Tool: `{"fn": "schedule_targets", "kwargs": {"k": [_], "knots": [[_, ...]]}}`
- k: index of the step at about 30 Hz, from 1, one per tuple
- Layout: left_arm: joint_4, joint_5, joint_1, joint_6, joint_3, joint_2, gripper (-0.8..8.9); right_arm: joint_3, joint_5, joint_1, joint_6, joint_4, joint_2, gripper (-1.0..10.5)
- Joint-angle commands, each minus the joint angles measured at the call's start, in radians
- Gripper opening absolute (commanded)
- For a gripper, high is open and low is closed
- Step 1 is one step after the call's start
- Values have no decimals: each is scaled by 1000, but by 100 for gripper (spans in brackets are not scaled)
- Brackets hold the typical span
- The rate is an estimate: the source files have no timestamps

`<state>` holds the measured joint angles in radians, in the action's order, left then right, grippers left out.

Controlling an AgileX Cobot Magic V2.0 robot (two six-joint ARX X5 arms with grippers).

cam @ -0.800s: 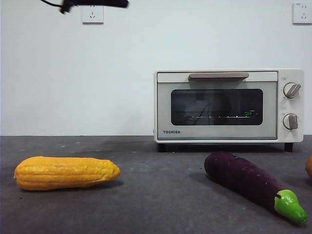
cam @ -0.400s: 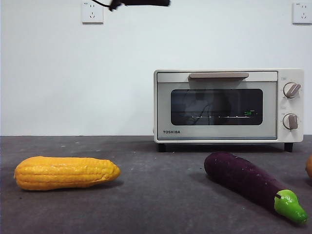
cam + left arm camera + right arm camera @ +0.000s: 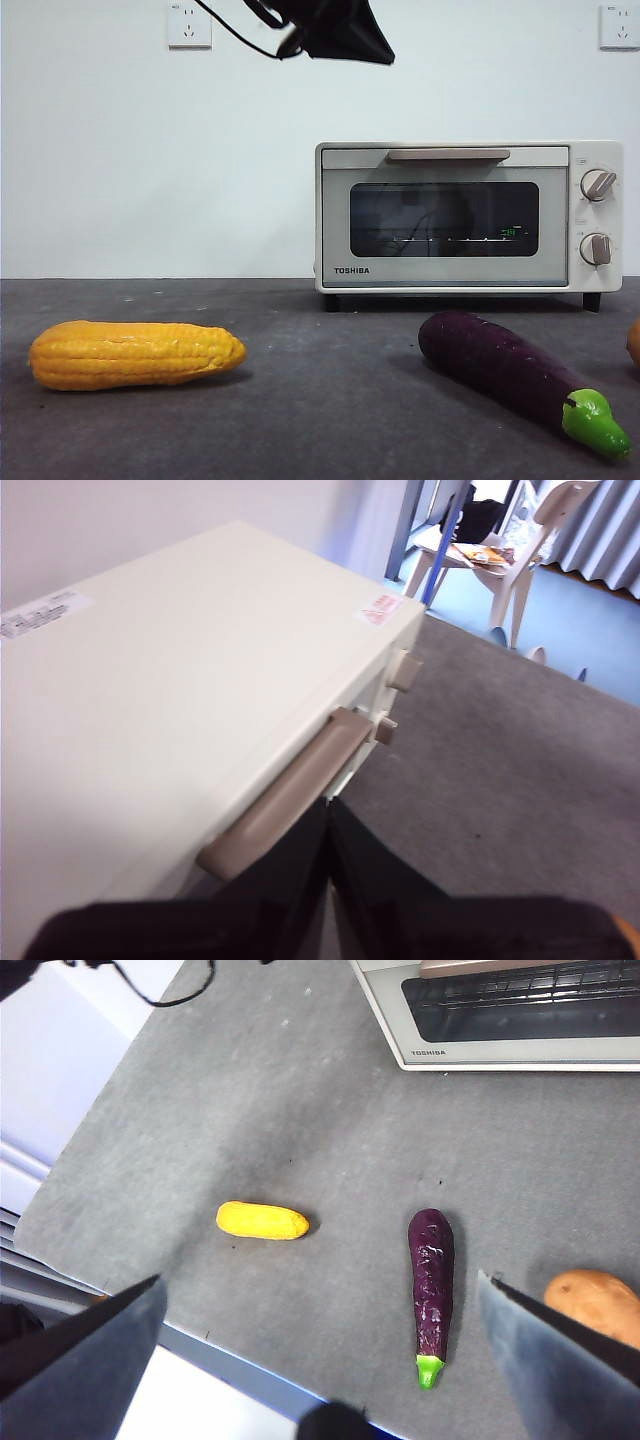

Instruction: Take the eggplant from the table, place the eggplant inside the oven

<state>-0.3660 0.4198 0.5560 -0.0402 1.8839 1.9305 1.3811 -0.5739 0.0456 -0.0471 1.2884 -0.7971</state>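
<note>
The dark purple eggplant (image 3: 510, 375) with its green stem cap lies on the grey table (image 3: 320, 420) in front of the oven (image 3: 470, 215), right of centre. The cream oven stands at the back with its glass door closed. My left gripper (image 3: 328, 805) is shut and hovers over the oven's top, right above the beige handle (image 3: 285, 805); the front view shows this arm (image 3: 335, 30) as a dark shape at the top edge. High above the table, my right gripper (image 3: 320, 1278) is open and empty, looking down on the eggplant (image 3: 431, 1280).
A yellow corn cob (image 3: 135, 353) lies on the left of the table. A brown potato-like thing (image 3: 598, 1303) sits just right of the eggplant, near the table's front edge. Two knobs (image 3: 598, 215) are on the oven's right side.
The dark arm at the top of the front view has moved right and come lower, closer to the oven. The eggplant, corn and oven have not moved.
</note>
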Motion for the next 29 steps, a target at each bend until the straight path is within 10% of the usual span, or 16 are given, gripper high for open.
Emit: {"fn": "schedule_targets", "kwargs": {"k": [1, 29], "knots": [[16, -6, 5, -16, 6, 40, -5, 0, -2, 2, 7, -2, 3, 630], [174, -106, 37, -47, 6, 192, -5, 0, -2, 2, 6, -6, 2, 629]]}}
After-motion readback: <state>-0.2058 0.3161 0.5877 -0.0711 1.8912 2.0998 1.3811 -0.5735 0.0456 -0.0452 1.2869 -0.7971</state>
